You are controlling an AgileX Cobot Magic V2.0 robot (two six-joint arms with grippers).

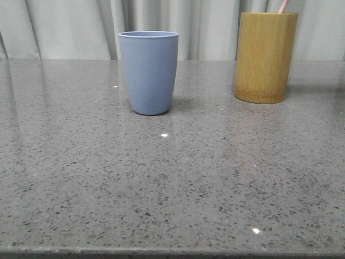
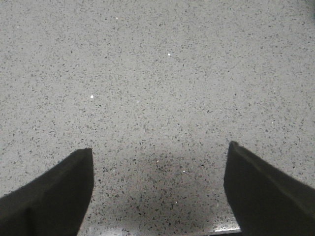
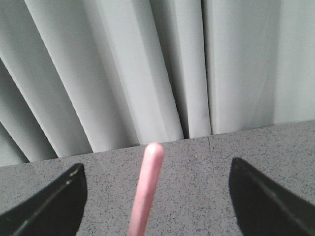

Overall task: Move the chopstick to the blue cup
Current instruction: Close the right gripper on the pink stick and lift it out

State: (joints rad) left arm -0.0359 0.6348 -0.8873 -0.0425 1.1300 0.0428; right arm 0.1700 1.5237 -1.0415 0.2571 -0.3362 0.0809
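Chopstick (image 3: 146, 191) rises between the right claw's (image 3: 156, 196) spread fingers — touching neither; left claw (image 2: 158, 187), spread too, hangs over bare desk (image 2: 162, 78), nothing between.

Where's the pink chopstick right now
The thin pale pink chopstick stands in the yellow-brown bamboo cylinder cup, far right in the front view, between the right claw's open fingers.

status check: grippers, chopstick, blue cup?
Left gripper open over bare table. Right gripper open, straddling the chopstick tip, not gripped. Chopstick in bamboo cup. Blue cup upright, nothing between the cups.
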